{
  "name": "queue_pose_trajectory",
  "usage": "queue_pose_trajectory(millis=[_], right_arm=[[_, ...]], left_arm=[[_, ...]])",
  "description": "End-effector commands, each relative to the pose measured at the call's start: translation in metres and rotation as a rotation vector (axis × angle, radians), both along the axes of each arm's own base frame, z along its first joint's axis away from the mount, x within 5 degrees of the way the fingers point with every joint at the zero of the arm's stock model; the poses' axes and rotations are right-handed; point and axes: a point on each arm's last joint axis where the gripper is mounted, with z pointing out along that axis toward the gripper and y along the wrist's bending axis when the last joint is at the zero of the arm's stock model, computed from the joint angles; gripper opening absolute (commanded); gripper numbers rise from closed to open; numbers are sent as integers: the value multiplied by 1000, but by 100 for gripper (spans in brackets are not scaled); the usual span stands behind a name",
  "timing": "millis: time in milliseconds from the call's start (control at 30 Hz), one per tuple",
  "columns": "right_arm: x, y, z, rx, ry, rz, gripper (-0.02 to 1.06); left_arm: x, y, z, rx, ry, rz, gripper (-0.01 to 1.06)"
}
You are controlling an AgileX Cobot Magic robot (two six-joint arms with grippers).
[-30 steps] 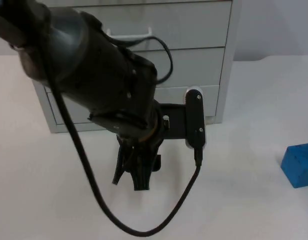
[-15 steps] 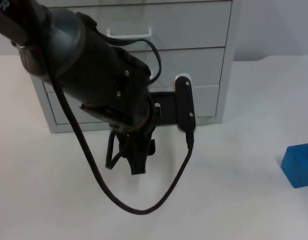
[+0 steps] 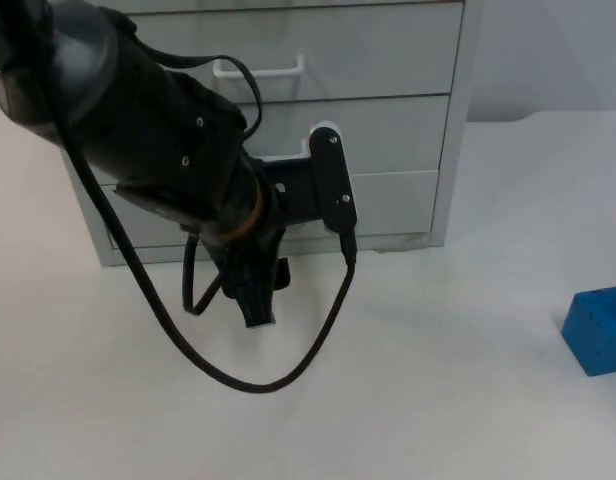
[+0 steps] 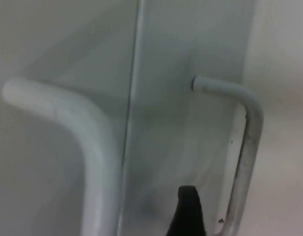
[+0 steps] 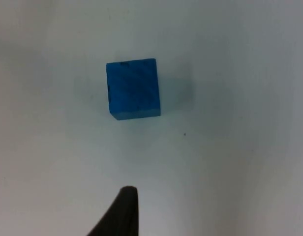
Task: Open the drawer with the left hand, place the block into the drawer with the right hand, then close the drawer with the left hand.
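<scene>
Reaching for the drawer front: left hand (image 3: 250, 300) hangs low over the counter (image 3: 438, 400), just in front of the grey drawer cabinet (image 3: 388, 130), pointed at its lowest tier. Fingers: cannot tell whether apart or together; the arm's bulk covers them from above, and the left wrist view gives one black fingertip (image 4: 187, 211) only. That fingertip sits close to a drawer face, between two white bar handles: the near handle (image 4: 68, 128) and the far handle (image 4: 242, 142). No contact with either bar that I can make out.

Step in hand, by my reading: the first one, opening the drawer. All drawers look shut, fronts flush. The next move calls for getting the fingers around one bar, then a straight pull away from the cabinet.

Right hand (image 5: 123, 206) waits above the blue block (image 5: 134, 89), apart from it; one dark fingertip visible, fingers' state cannot tell. Block (image 3: 598, 330) lies on the counter at the robot's right, well apart from the cabinet, untouched.

Room: open counter between cabinet front and the near edge, enough for a drawer to slide out. Block is clear of the pull path. Upper handle (image 3: 258, 68) stays clear above the arm.
</scene>
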Motion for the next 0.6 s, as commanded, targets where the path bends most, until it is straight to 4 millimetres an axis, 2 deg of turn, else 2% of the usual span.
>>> queue_pose_trajectory(millis=[0, 200, 300, 367, 533, 567], right_arm=[[1, -1, 1, 2, -16, -2, 105], [1, -1, 1, 2, -20, -2, 105], [1, -1, 1, 2, -22, -2, 105], [1, -1, 1, 2, -22, -2, 105], [1, -1, 1, 2, -22, -2, 105], [1, -1, 1, 2, -22, -2, 105]], left_arm=[[1, -3, 1, -22, 0, -25, 64], [1, -3, -3, -12, 3, -54, 64], [1, -2, -20, 34, 28, -68, 64], [3, -1, -24, 54, 26, -59, 63], [6, 0, -33, 87, 28, -38, 57], [6, 0, -34, 88, 28, -39, 51]])
